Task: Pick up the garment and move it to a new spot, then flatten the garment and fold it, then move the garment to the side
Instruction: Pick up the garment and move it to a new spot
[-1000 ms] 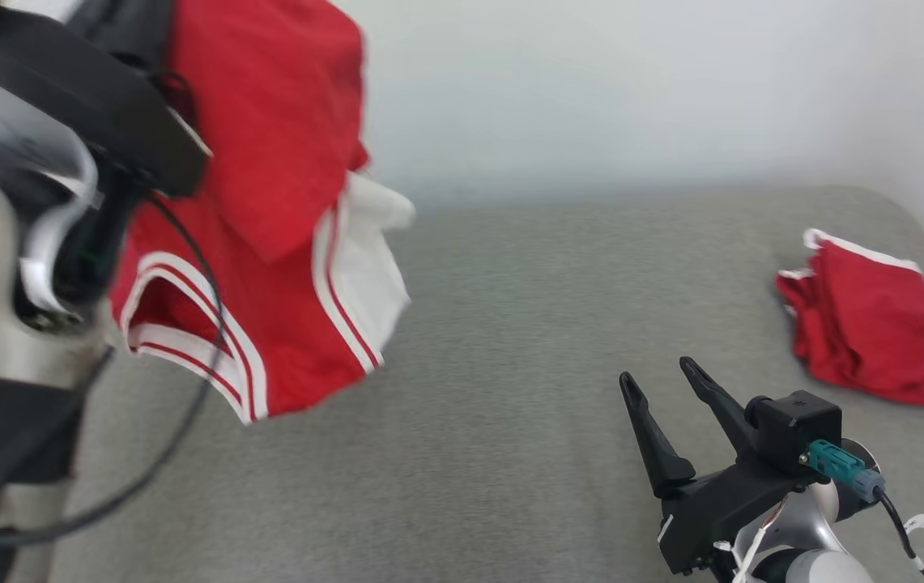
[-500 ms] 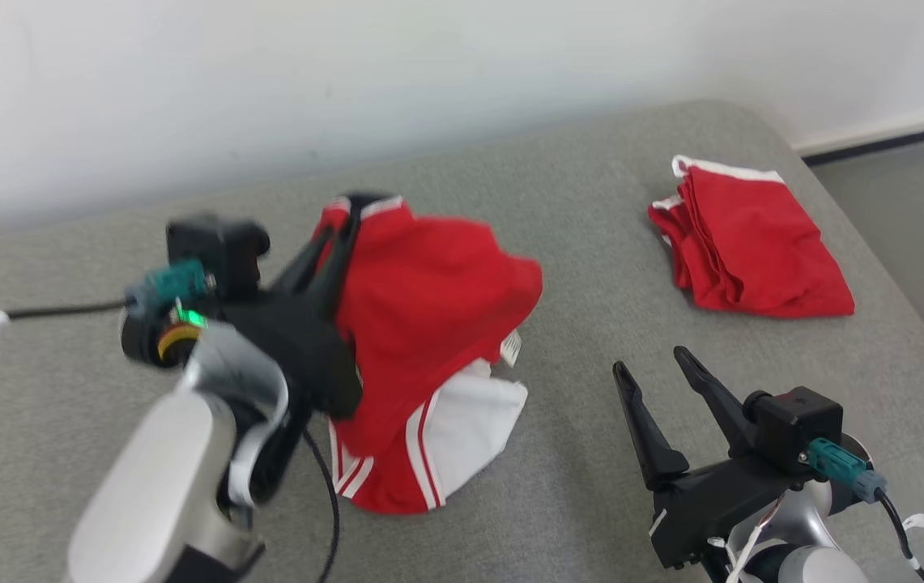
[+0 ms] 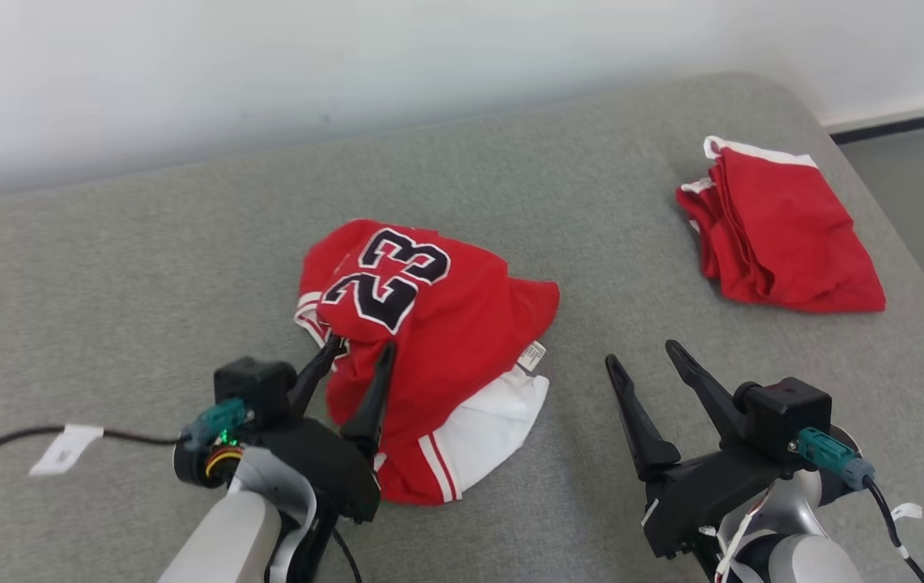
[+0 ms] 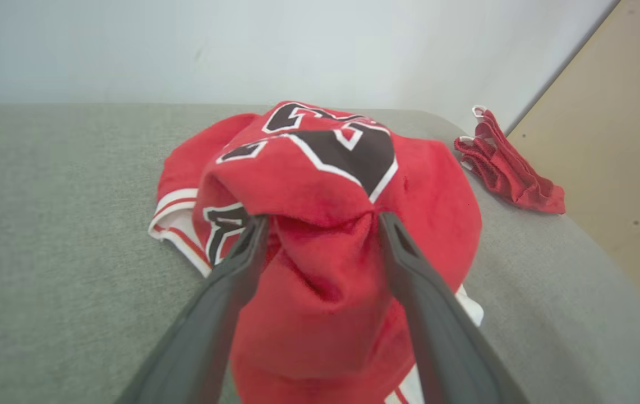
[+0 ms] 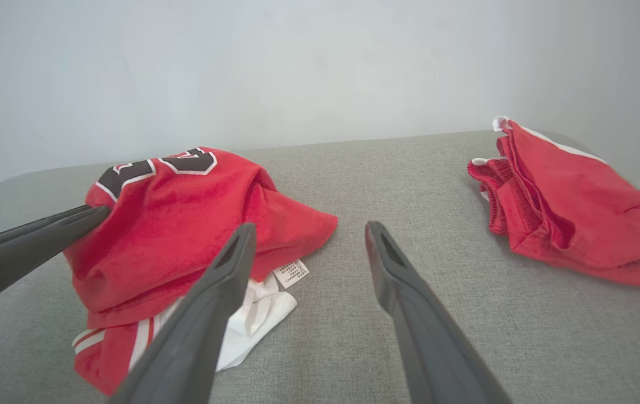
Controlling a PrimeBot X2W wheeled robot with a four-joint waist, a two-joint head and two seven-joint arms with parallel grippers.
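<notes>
Crumpled red jersey with a black-and-white 23 [image 3: 445,324] lies heaped in the middle of the grey upholstered surface [image 3: 105,283]. Left gripper [image 3: 363,343]: jaws spread wide astride a raised fold of it, cloth between them, not clamped. Right gripper [image 3: 641,353]: jaws wide apart, empty, just right of the jersey. Folded red white-trimmed garment [image 3: 785,243] at far right, well apart.

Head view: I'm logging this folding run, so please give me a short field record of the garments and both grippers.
main garment: crumpled red jersey with black number 23, heaped mid-surface
second garment: folded red cloth with white trim, far right
surface: grey fabric cushion
left gripper: open, fingers astride a fold of the jersey
right gripper: open, beside the jersey, touching nothing
</notes>
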